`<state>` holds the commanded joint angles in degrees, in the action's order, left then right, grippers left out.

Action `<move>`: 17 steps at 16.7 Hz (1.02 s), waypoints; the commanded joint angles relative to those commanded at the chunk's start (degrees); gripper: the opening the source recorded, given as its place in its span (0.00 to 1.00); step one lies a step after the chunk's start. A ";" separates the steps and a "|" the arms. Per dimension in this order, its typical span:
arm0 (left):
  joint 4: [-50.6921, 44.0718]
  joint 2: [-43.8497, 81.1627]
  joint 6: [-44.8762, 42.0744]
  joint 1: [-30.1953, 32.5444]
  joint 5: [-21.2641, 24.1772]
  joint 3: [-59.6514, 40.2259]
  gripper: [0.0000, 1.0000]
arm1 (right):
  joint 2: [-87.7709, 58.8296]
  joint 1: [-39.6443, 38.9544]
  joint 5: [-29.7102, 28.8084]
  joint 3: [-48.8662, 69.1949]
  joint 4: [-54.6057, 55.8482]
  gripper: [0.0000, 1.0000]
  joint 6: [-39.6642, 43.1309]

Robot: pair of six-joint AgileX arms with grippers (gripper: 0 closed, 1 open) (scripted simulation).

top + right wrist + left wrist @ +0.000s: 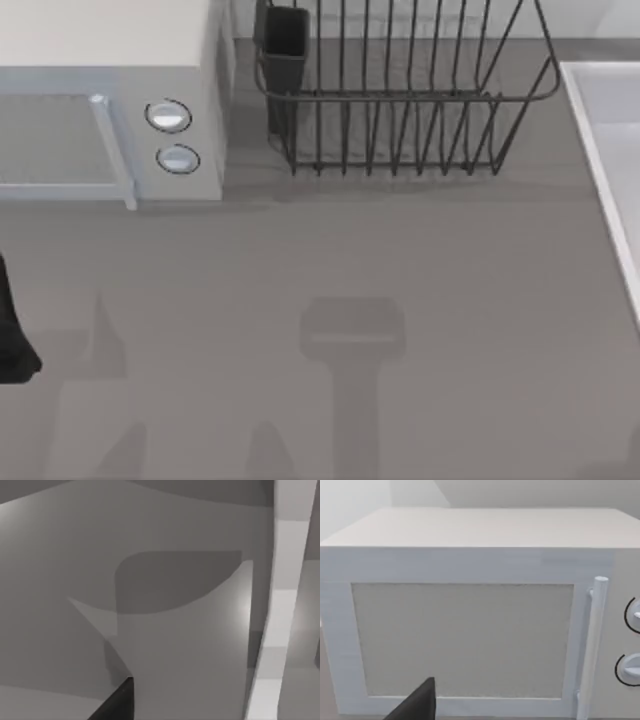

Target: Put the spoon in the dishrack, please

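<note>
One dishrack [400,100] sits at the back of the grey surface [400,300].
Left hand [15,340] waits by the white box [110,60]; I cannot tell its grip.

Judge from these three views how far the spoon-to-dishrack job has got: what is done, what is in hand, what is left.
Done: nothing visible; the dishrack holds no spoon between its tines, and its utensil cup shows none. In hand: nothing; the left arm sits at the table's left edge, facing the white box. Left: finding, grasping and placing the spoon.
</note>
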<state>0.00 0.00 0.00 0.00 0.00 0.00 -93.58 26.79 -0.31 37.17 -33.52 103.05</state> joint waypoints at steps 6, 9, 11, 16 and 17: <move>0.00 0.00 0.00 0.00 0.00 0.00 1.00 | 0.00 0.00 0.00 0.00 0.00 0.02 0.00; 0.00 0.00 0.00 0.00 0.00 0.00 1.00 | 0.00 0.00 0.00 0.00 0.00 0.00 0.00; 0.00 0.00 0.00 0.00 0.00 0.00 1.00 | 0.00 0.00 0.00 0.00 0.00 0.00 0.00; 0.00 0.00 0.00 0.00 0.00 0.00 1.00 | 4.08 -0.28 -1.43 2.24 -6.09 0.00 -3.01; 0.00 0.00 0.00 0.00 0.00 0.00 1.00 | 4.12 -0.20 -1.43 2.88 -6.79 0.00 -2.87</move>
<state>0.00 0.00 0.00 0.00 0.00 0.00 -89.46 26.59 -1.75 40.05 -40.31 100.18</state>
